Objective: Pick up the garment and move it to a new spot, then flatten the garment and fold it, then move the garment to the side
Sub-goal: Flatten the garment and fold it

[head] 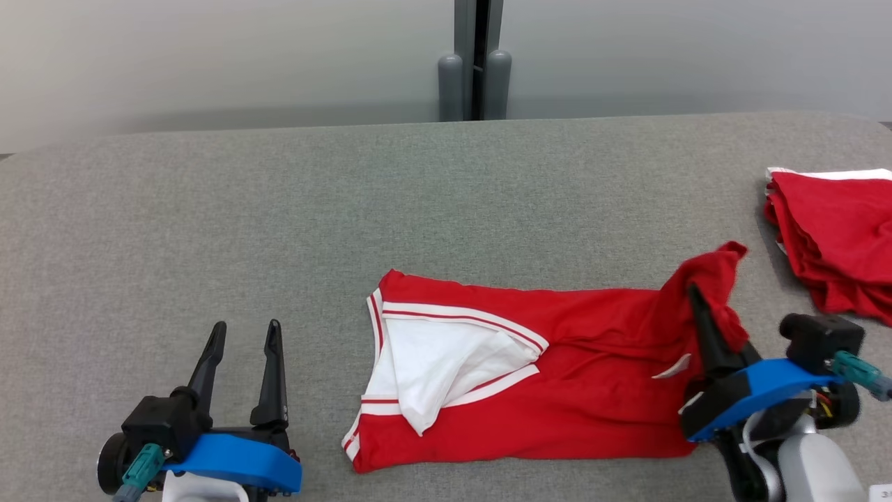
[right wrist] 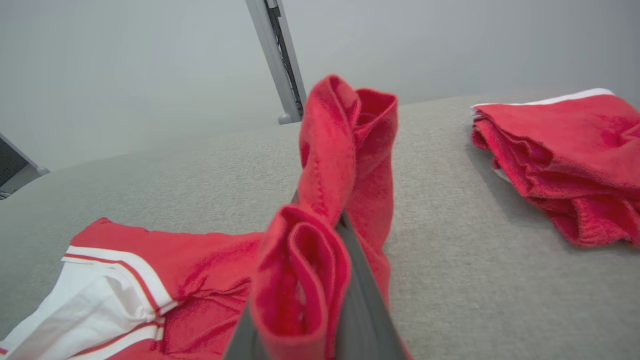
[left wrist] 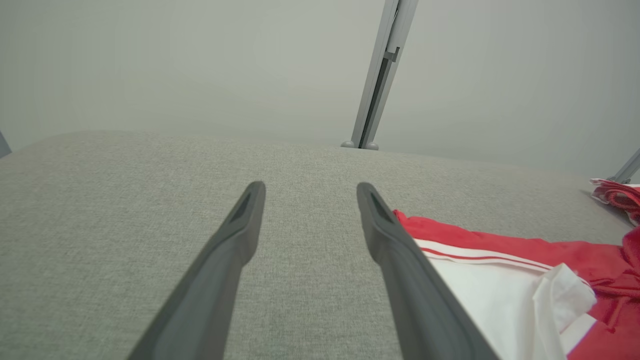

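My right gripper (head: 695,296), fingers pressed together, pinches the right end of the red, white-trimmed garment (head: 557,376) and holds that end bunched above the grey worktop (head: 279,209), while the rest lies flat on the near side. My left gripper (head: 247,328) hovers spread just left of the garment. A folded red stack (head: 836,237) lies apart at the far right.
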